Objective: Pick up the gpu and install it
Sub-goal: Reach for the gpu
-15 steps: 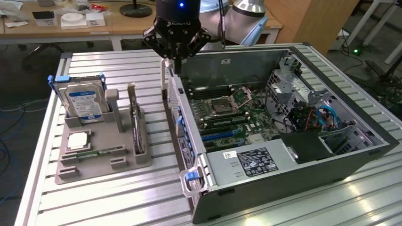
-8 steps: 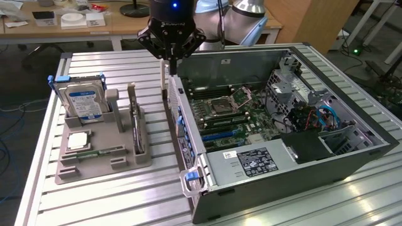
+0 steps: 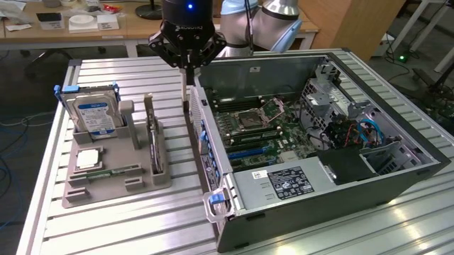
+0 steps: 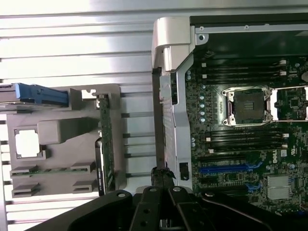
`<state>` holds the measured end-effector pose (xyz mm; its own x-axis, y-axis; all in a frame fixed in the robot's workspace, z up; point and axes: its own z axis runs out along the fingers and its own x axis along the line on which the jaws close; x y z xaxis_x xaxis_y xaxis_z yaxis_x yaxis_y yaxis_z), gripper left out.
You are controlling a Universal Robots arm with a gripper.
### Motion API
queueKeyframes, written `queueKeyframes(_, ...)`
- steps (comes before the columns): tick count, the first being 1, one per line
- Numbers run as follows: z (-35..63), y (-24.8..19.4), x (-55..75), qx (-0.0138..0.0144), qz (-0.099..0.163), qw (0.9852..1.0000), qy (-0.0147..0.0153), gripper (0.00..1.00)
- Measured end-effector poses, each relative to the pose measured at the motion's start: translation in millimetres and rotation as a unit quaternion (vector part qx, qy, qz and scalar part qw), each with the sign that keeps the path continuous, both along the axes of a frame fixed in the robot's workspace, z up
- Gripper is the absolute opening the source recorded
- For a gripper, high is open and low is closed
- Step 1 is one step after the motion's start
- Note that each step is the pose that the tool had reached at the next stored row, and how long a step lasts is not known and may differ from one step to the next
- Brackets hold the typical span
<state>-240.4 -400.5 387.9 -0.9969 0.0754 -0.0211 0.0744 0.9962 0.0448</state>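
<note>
**Exterior view.** The gripper (image 3: 188, 75) is shown pointing straight down with its fingers pressed together on nothing. It is poised over the table (image 3: 127, 228), in the gap between the gray holder (image 3: 106, 194) and the open computer case (image 3: 333, 207). The gpu (image 3: 150, 130) is stood on edge in a narrow slot of the holder, on the side nearest the case, apart from the fingertips and untouched. This upright stance is judged to leave its top edge free for a pinch from above. In the same holder are kept the hard drive (image 3: 93, 114), upright in its own pocket, and, lying flat, a processor chip (image 3: 86, 158), and the memory stick (image 3: 106, 172), standing on its long edge. The case is laid on its side with the panel off, so that the motherboard (image 3: 262, 133) faces upward and can be reached from above.

**Wrist view.** The closed gripper (image 4: 161, 172) is seen with its tips between the holder (image 4: 62, 132) and the case wall (image 4: 166, 43). The gpu (image 4: 105, 139) appears as a thin green-and-black strip in its slot at the holder's edge. Inside the case, the processor socket (image 4: 248, 107) and blue expansion slots (image 4: 226, 168) are visible.
</note>
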Motion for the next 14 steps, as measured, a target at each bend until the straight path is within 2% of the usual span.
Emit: queueKeyframes(14, -1.2, -0.5, -14.7, 0.0, 0.0, 1.0, 0.0006, 0.11)
